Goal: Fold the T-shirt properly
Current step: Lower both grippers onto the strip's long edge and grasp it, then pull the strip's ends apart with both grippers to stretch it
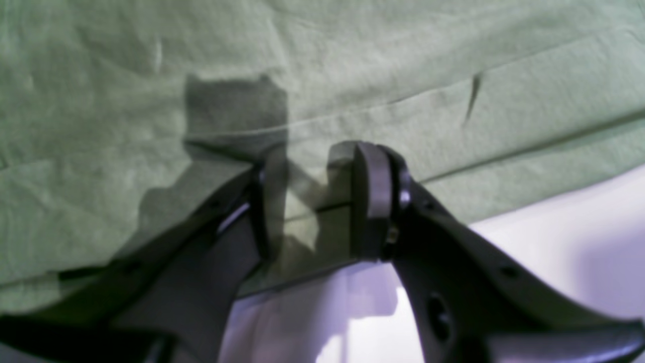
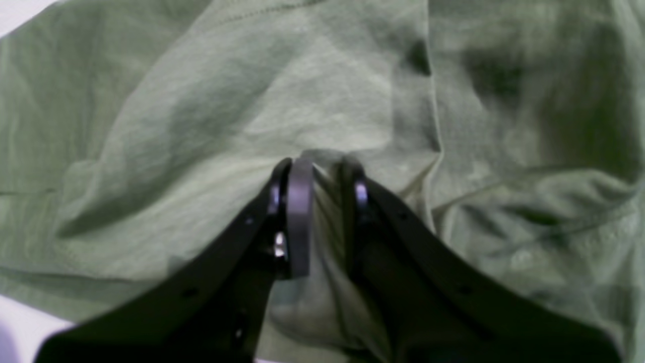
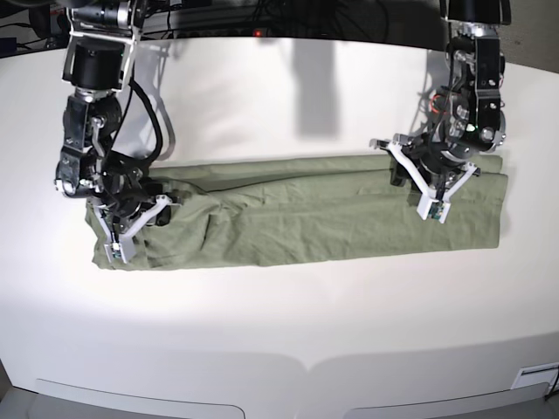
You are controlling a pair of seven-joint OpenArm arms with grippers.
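Note:
The sage-green T-shirt [image 3: 297,214] lies as a long, wrinkled strip across the white table [image 3: 279,332]. My left gripper [image 3: 432,179] is over its right end. In the left wrist view the left gripper [image 1: 322,171] is open, and its fingers [image 1: 370,201] straddle the flat hem of the T-shirt [image 1: 352,60] at the cloth's edge. My right gripper [image 3: 127,218] is at the strip's left end. In the right wrist view the right gripper [image 2: 324,169] is part open above the wrinkled T-shirt [image 2: 201,101], with creases fanning out below it.
Bare white table [image 1: 554,242] shows beside the hem near the left gripper. Dark equipment and cables [image 3: 218,13] sit beyond the table's far edge. The rounded front edge [image 3: 306,371] runs along the bottom of the base view.

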